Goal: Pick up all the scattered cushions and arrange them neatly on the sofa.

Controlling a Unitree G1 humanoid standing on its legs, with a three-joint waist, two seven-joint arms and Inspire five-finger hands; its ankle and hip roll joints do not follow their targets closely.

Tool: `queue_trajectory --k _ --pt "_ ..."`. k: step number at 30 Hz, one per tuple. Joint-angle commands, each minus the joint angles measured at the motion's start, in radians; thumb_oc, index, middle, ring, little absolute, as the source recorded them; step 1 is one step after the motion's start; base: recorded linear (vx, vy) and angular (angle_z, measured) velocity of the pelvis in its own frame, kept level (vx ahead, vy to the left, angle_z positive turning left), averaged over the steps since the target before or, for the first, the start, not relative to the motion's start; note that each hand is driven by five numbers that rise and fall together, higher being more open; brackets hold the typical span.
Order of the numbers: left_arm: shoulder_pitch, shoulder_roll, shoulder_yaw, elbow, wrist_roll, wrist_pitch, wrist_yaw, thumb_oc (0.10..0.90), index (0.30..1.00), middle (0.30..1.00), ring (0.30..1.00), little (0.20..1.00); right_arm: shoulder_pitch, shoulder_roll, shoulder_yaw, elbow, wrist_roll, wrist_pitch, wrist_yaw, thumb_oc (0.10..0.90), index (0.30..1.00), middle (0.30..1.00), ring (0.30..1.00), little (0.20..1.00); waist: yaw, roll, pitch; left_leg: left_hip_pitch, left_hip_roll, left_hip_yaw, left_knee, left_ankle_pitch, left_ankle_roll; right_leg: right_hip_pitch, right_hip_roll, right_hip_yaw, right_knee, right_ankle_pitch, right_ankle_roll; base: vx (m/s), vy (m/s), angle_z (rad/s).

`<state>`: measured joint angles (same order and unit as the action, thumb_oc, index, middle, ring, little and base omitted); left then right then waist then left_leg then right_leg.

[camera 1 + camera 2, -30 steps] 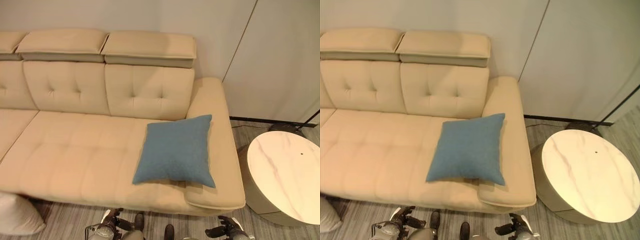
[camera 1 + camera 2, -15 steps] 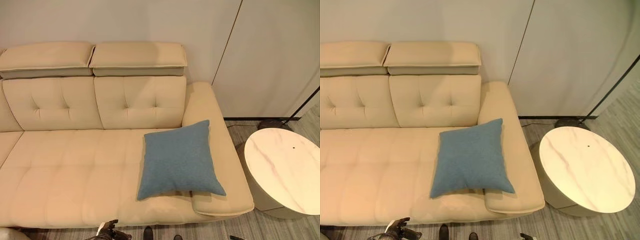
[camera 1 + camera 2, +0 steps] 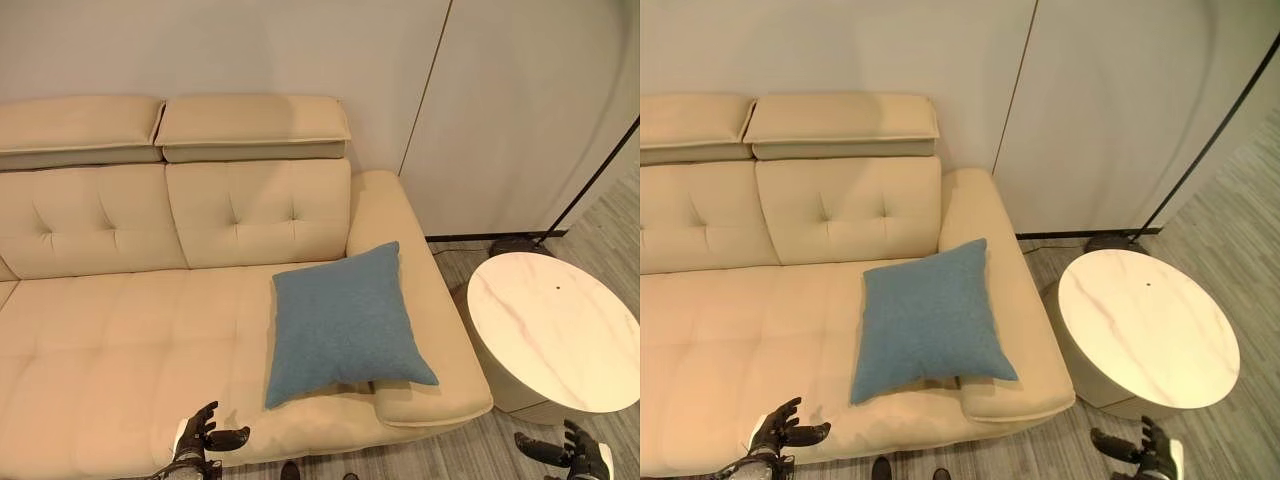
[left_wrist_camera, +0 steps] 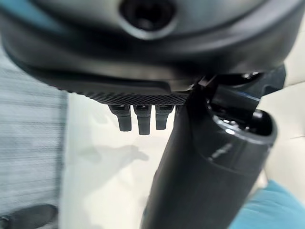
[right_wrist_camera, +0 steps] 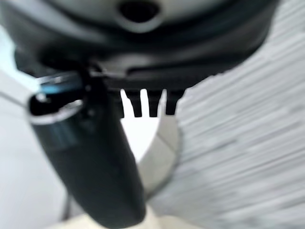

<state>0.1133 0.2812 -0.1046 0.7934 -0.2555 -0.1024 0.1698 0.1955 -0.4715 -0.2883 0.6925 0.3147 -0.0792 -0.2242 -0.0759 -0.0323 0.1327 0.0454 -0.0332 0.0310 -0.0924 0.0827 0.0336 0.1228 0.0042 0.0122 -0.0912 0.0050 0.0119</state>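
A blue square cushion (image 3: 343,322) lies flat on the right end of the beige sofa (image 3: 130,340), its far corner touching the armrest (image 3: 400,240). My left hand (image 3: 200,436) hovers over the seat's front edge, left of the cushion, fingers spread and holding nothing. In the left wrist view its fingers (image 4: 138,119) stand straight over the beige seat, with a corner of the blue cushion (image 4: 267,210) beyond the thumb. My right hand (image 3: 575,455) hangs high over the floor in front of the round table, open and empty; the right wrist view shows its straight fingers (image 5: 147,102).
A round marble-topped side table (image 3: 560,330) stands on the grey wood floor right of the sofa. A black floor lamp base (image 3: 515,245) and its slanted pole sit behind the table. Pale walls close off the back.
The camera has swung right and lifted, shifting the whole scene left. Both hands now spread apart: the left over the seat's front edge, the right by the table. The cushion lies as before.
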Motion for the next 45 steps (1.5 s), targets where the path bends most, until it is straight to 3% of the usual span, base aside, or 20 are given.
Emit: queue_trajectory --k 1,7,12,28,32,38,45 --pt "-0.065 0.013 0.034 -0.066 -0.039 -0.061 0.027 0.8 0.9 0.9 0.9 0.9 -0.067 -0.046 -0.045 -0.109 0.136 -0.135 -0.034 0.8 0.9 0.9 0.9 0.9 0.017 -0.016 -0.02 -0.001 -0.018 -0.021 0.005 -0.135 0.006 -0.083 -0.058 -0.008 0.046 0.002 0.09 0.03 0.027 0.04" --pt "-0.071 0.016 0.022 -0.16 -0.058 -0.072 0.056 0.8 0.9 0.9 0.9 0.9 -0.144 -0.015 -0.015 -0.283 0.183 -0.19 -0.07 0.8 0.9 0.9 0.9 0.9 0.036 -0.014 -0.027 -0.003 -0.019 -0.03 0.005 -0.14 0.003 -0.08 -0.061 -0.025 0.035 0.0 0.089 0.04 0.019 0.06" --pt "-0.094 0.025 0.003 -0.221 -0.06 -0.076 0.083 0.8 0.9 0.9 0.9 0.9 -0.235 0.005 0.076 -0.369 0.158 -0.199 -0.089 0.8 0.9 0.9 0.9 0.9 0.06 -0.015 -0.027 -0.007 -0.02 -0.036 0.005 -0.14 0.002 -0.074 -0.06 -0.037 0.018 0.0 0.086 0.03 0.011 0.06" --pt "-0.301 0.069 -0.099 -0.298 -0.046 -0.091 0.149 0.8 0.9 0.9 0.9 0.9 -0.53 0.039 0.317 -0.131 0.059 -0.13 -0.156 0.8 0.9 0.9 0.9 0.9 0.093 -0.003 0.053 -0.184 -0.021 -0.065 0.005 -0.079 -0.01 -0.235 -0.049 -0.057 0.016 0.027 0.069 -0.05 -0.007 0.09" --pt "-0.386 0.046 -0.109 -0.272 -0.125 -0.117 0.168 0.8 0.9 0.9 0.9 0.9 -0.611 0.075 0.4 -0.057 0.085 -0.122 -0.125 0.8 0.9 0.9 0.9 0.9 0.096 -0.002 0.081 -0.236 -0.025 -0.067 0.005 -0.061 -0.013 -0.291 -0.042 -0.053 0.018 0.04 0.064 -0.04 -0.01 -0.01" --pt "-0.496 0.037 -0.134 -0.199 -0.146 -0.13 0.201 0.8 0.9 0.9 0.9 0.9 -0.675 0.13 0.469 -0.037 0.118 -0.132 -0.101 0.8 0.9 0.9 0.9 0.9 0.094 0.003 0.095 -0.278 -0.026 -0.058 0.007 -0.048 -0.017 -0.339 -0.038 -0.043 0.02 0.05 0.059 -0.01 -0.003 -0.03" --pt "-0.587 0.01 -0.153 -0.147 -0.191 -0.145 0.225 0.8 0.9 0.9 0.9 0.9 -0.694 0.175 0.541 -0.135 0.122 -0.157 -0.062 0.8 0.9 0.9 0.9 0.9 0.073 0.015 0.117 -0.307 -0.026 -0.043 0.006 -0.037 -0.021 -0.372 -0.034 -0.026 0.02 0.057 0.059 0.0 -0.003 -0.13"
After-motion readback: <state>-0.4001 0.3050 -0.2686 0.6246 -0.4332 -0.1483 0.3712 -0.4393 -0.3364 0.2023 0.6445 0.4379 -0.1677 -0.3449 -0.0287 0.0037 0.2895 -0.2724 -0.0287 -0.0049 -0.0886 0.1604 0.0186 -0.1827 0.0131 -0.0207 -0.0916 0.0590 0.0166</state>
